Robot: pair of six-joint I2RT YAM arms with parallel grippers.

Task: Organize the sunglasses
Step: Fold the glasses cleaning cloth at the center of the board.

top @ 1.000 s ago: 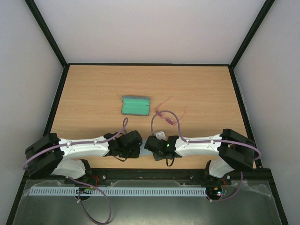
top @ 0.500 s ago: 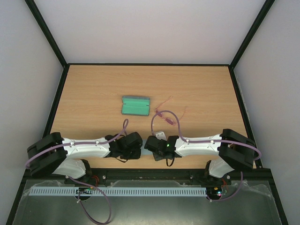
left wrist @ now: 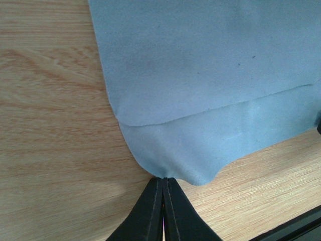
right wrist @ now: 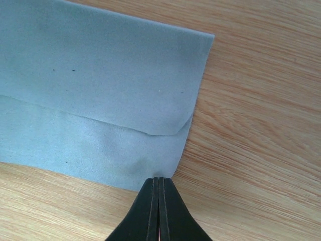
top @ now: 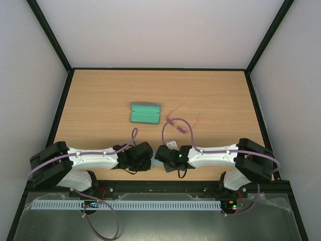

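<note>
Left pincer (left wrist: 163, 181): shut tight, nipping a near corner of the folded cloth (left wrist: 210, 75).
Right pincer (right wrist: 158, 179): shut likewise on the other near corner.
Cloth: soft, matte, pale blue, doubled over.
Sunglasses (top: 178, 126): thin translucent pink frame, on the woodgrain desk (left wrist: 50, 125) beyond the right pincer, apart.
Risk: thin fabric slipping from either nip; uneven pull skewing the fold.

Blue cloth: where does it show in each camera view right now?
Top external: a small patch between the two wrists, the rest hidden under them.
Left wrist: blue cloth fills the upper right, corner in the left gripper.
Right wrist: it fills the upper left, corner in the right gripper.
Shared landmark: the wooden tabletop.
</note>
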